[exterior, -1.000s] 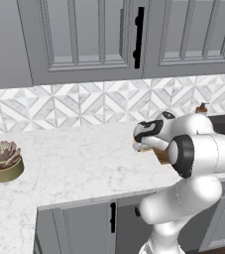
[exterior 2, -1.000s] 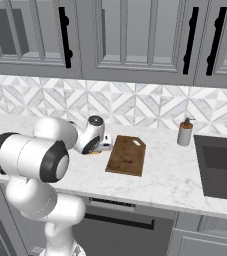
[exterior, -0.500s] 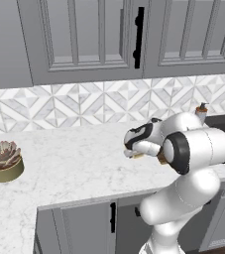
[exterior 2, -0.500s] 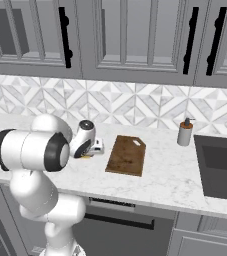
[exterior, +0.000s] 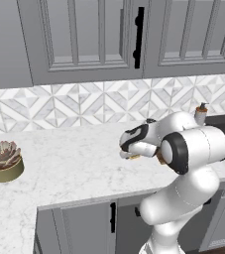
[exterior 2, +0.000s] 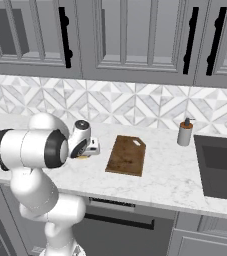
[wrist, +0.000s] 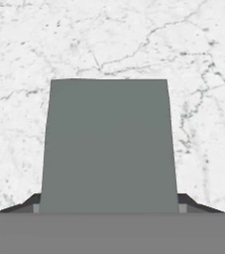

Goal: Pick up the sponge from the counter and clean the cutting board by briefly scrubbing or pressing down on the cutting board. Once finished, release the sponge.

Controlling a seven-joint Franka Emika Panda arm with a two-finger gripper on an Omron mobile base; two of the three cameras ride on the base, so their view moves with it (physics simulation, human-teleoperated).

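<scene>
Jaws flanking sponge (wrist: 109, 146), flat grey-green rectangle, veined marble

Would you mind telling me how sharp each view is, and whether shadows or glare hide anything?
Left base view: soft, even light, no glare, the sponge barely peeks out under the gripper. Right base view: crisp, the cutting board plainly lit. Hand view: the sponge's grey-green top looms large and flat, slightly blurred, on the veined counter.

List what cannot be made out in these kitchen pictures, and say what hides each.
- Gripper grip, hand view: sponge covers the fingertips; open or shut is unclear.
- Sponge, left base view: the arm hides most of it.
- Cutting board, left base view: behind the arm.
- Sink, right base view: cut off by the right edge.
</scene>
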